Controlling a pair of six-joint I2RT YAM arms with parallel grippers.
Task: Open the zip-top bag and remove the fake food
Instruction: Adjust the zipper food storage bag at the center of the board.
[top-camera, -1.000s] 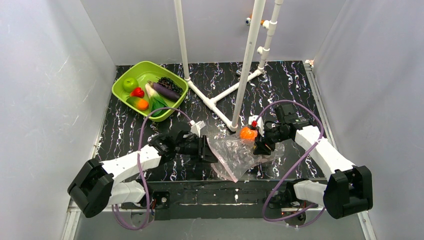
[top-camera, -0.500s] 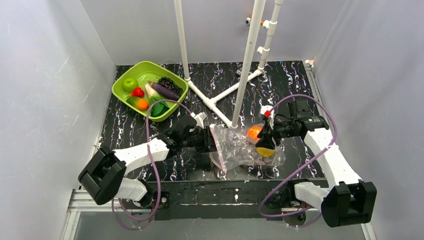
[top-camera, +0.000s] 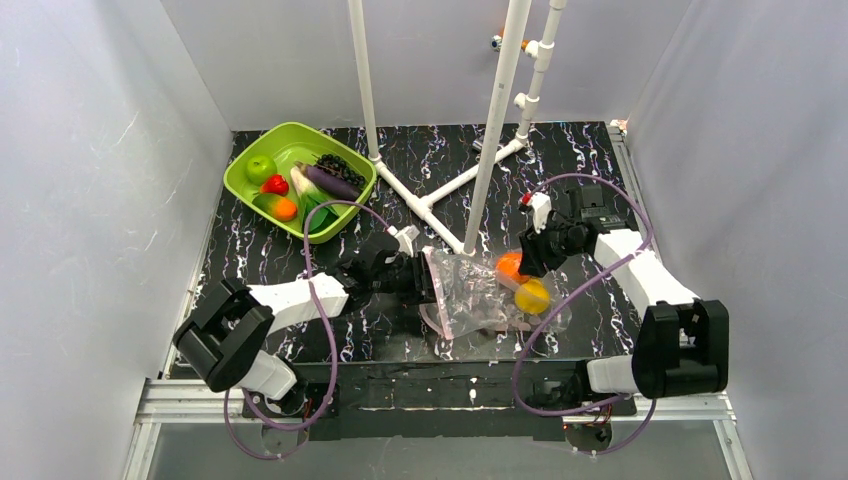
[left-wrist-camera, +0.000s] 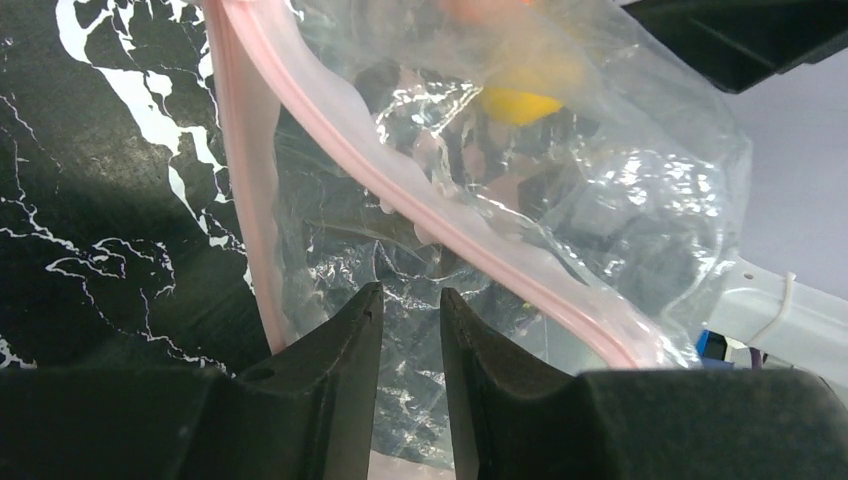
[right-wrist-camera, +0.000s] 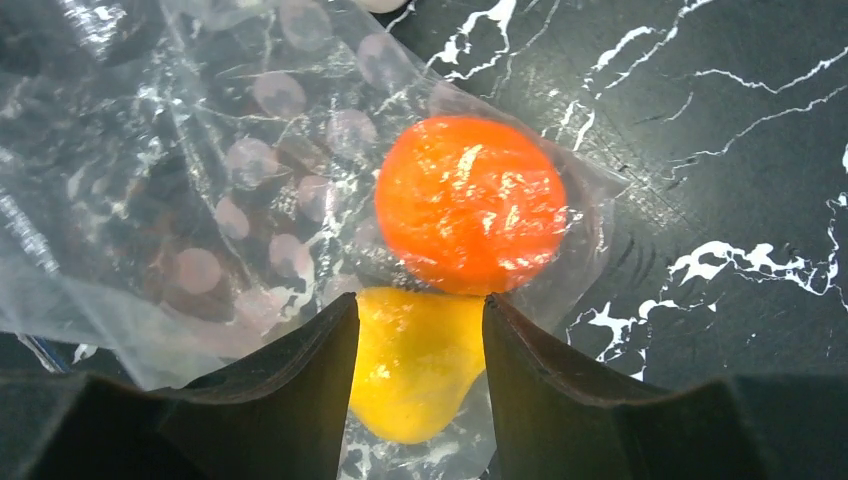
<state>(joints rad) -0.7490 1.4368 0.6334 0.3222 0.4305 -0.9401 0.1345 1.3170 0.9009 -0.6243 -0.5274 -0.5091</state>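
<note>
The zip-top bag (top-camera: 468, 296) lies crumpled on the black marbled table, its pink zip strip (left-wrist-camera: 400, 190) gaping at the left end. Inside its right end are two pieces of fake food, an orange (right-wrist-camera: 470, 203) and a yellow lemon (right-wrist-camera: 415, 375). My left gripper (left-wrist-camera: 410, 292) sits at the bag's mouth (top-camera: 428, 282), nearly closed, with nothing between its fingers. My right gripper (right-wrist-camera: 420, 300) hangs open just above the lemon (top-camera: 532, 296), beside the orange (top-camera: 508, 265), with its jaws apart and holding nothing.
A lime-green tray (top-camera: 240, 178) at the back left holds a green apple (top-camera: 260, 167), an eggplant (top-camera: 330, 183), grapes and other pieces. A white pipe frame (top-camera: 440, 205) with upright poles stands behind the bag. Grey walls enclose both sides.
The bag has stayed in about the same place. My right gripper pressed down over the lemon, then rose and pulled back. My left arm reached farther back.
</note>
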